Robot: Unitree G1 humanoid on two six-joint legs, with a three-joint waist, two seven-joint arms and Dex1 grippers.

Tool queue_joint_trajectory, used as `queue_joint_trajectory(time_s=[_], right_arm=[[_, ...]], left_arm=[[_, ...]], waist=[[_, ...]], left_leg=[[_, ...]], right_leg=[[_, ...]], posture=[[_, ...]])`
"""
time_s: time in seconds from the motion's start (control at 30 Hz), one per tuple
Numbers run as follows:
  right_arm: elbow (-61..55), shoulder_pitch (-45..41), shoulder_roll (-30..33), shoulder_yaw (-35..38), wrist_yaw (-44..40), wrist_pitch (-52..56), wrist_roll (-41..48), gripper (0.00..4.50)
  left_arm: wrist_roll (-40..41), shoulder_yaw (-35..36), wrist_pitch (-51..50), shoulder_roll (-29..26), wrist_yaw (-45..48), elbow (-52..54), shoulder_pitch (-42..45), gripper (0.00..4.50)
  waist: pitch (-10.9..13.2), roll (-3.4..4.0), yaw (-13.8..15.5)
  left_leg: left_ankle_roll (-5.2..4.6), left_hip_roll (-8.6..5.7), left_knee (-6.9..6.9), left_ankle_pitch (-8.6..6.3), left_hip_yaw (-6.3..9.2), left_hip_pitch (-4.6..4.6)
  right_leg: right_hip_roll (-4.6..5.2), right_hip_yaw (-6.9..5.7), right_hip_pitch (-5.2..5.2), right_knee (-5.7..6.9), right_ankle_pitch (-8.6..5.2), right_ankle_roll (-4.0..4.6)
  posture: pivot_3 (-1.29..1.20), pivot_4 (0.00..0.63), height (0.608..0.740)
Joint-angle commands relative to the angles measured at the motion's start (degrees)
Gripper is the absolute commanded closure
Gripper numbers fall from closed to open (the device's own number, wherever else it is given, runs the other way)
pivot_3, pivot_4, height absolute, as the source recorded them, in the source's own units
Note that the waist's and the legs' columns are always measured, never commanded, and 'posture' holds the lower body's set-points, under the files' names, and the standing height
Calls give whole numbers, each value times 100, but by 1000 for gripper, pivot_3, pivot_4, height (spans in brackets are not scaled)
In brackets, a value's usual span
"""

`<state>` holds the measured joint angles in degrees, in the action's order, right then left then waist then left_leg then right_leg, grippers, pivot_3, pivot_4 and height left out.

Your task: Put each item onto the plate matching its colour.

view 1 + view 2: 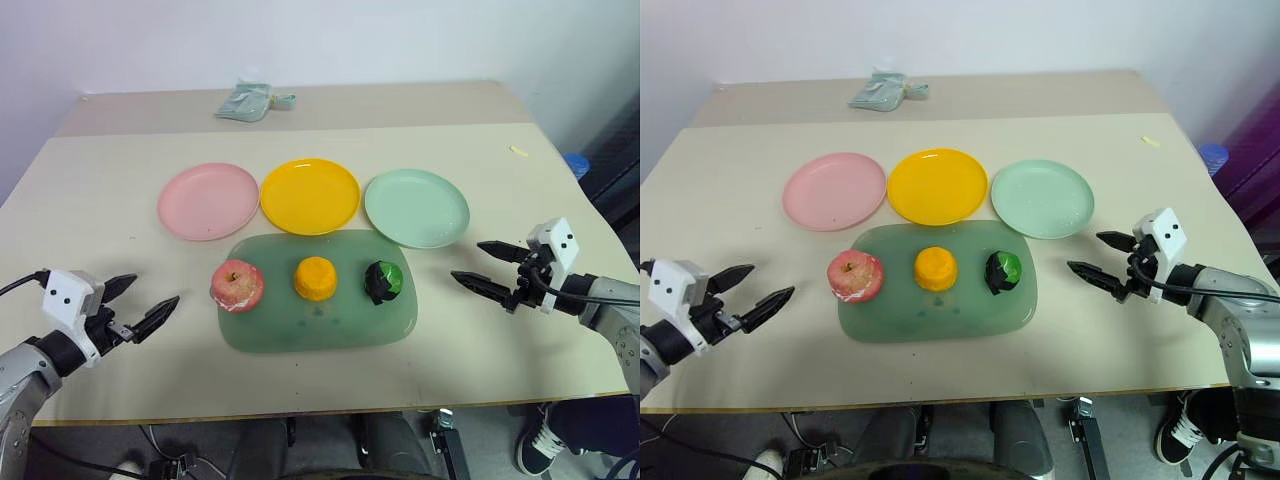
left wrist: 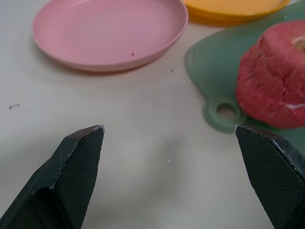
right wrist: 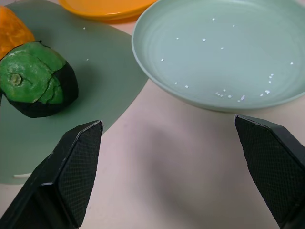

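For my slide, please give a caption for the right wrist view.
Open right gripper facing the green vegetable on the mat, beside the mint plate.

I see a red apple [image 1: 237, 285], an orange fruit [image 1: 315, 278] and a shiny dark green vegetable [image 1: 383, 282] side by side in a row. Behind them sit three empty round plates: pink plate [image 1: 208, 200], yellow plate [image 1: 310, 195], pale green plate [image 1: 416, 207].

Beige table [image 1: 120, 200] carries three round plates in a row: pink plate [image 1: 208, 200], yellow-orange plate [image 1: 310, 195], mint green plate [image 1: 416, 207]. Translucent green mat [image 1: 318, 315] lies just in front of them, its edge meeting the yellow-orange plate. Small pale green packet [image 1: 250, 101] sits near the far edge, well apart.
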<state>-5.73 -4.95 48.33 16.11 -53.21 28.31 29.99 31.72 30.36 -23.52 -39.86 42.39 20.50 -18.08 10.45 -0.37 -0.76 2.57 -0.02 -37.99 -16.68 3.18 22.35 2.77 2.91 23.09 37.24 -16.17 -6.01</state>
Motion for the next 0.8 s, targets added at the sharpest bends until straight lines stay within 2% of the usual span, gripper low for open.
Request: queue_joint_trajectory(time_s=[0.03,0.27,0.4,0.57,0.8], right_arm=[[-96,-124,-20,143,79,-186,-68,37],[-2,-459,-206,27,326,-328,-210,37],[-110,-482,-308,7,428,-357,-250,37],[-621,-305,-417,73,518,-183,-42,37],[-2295,360,-209,351,327,694,981,37]], left_arm=[[88,62,-44,59,-102,189,78,0],[683,232,-432,227,-411,428,450,0],[1211,64,-824,212,-505,621,847,0],[1163,-637,-963,56,-381,762,1504,0],[474,-1839,-770,-538,474,494,1867,0]], waist=[[0,0,-1],[0,-1,2],[0,-1,14],[-1,0,8],[0,2,-1]], left_leg=[[0,-1,0,0,0,0],[0,-1,-1,0,3,0],[0,0,-3,0,5,1],[1,-8,-4,0,6,1],[0,-8,-2,0,6,1]], right_leg=[[0,0,0,0,0,0],[-1,-1,0,1,0,-1],[1,-1,-1,1,1,-1],[-1,-1,-1,4,1,-1],[-8,1,0,4,0,-1]], posture=[[0,150,740],[0,150,740],[0,150,740],[0,150,740],[0,150,740]])
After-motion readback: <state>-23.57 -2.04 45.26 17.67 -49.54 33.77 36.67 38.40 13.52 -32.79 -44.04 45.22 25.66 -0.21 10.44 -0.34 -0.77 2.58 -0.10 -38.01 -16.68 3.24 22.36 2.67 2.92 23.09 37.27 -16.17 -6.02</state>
